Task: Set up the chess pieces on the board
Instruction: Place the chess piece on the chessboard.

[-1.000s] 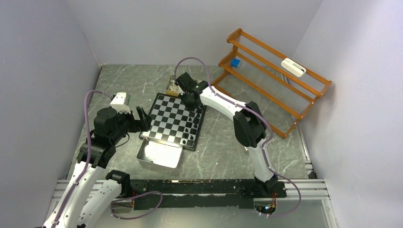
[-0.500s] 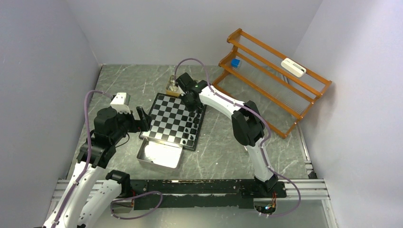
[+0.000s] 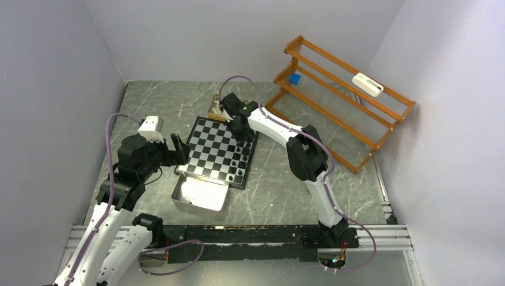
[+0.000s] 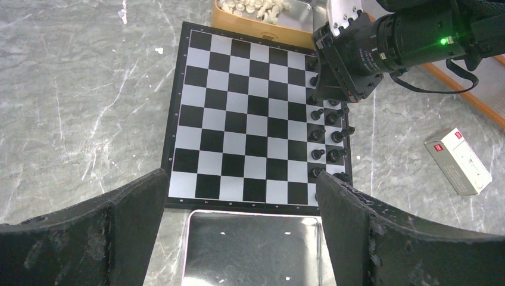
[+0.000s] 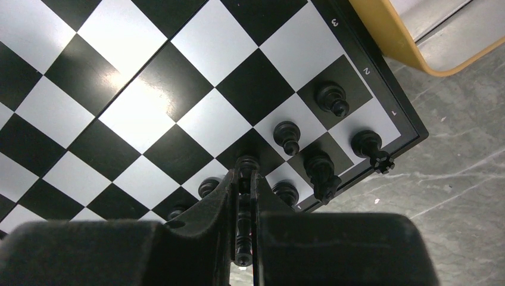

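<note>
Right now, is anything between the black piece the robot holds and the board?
Nothing visible. The right gripper holds the black piece over the board, but other black pieces stand close beside it.

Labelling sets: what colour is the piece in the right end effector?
Black. The held piece shows best in the right wrist view.

Printed in white on the black border of the board (image 5: 352, 49), seen from the right wrist: rank numbers 3, 2 and 1, running along the edge toward the corner, each beside its own row of squares. On the small white box (image 4: 458, 161) lying near the board, seen from the left wrist: red patches with print too small to read.
</note>
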